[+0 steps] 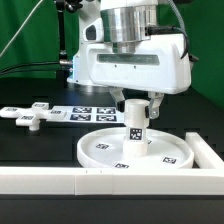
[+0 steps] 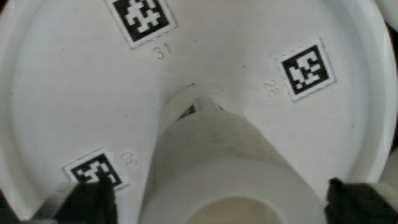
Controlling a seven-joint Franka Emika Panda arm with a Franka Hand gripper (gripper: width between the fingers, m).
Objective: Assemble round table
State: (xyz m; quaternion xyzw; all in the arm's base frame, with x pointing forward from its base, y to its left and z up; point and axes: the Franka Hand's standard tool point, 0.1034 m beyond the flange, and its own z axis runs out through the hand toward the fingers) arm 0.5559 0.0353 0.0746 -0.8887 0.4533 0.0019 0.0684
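Observation:
The large rimmed round disc (image 1: 135, 150) lies flat on the black table, tags up; it fills the wrist view (image 2: 107, 90). The short cylindrical post (image 1: 135, 126) stands upright at its centre and is seen end-on in the wrist view (image 2: 228, 160). My gripper (image 1: 136, 108) hangs straight above the post, with one dark finger on each side. In the wrist view the fingers (image 2: 93, 200) hold the post from both sides, so the gripper (image 2: 228, 205) is closed on it. The flat cross-shaped piece (image 1: 30, 117) lies at the exterior view's left.
The marker board (image 1: 85, 112) lies behind the disc. A long white rail (image 1: 90, 183) runs along the front, and another rail section (image 1: 207, 150) runs along the exterior view's right of the disc. A green backdrop stands behind.

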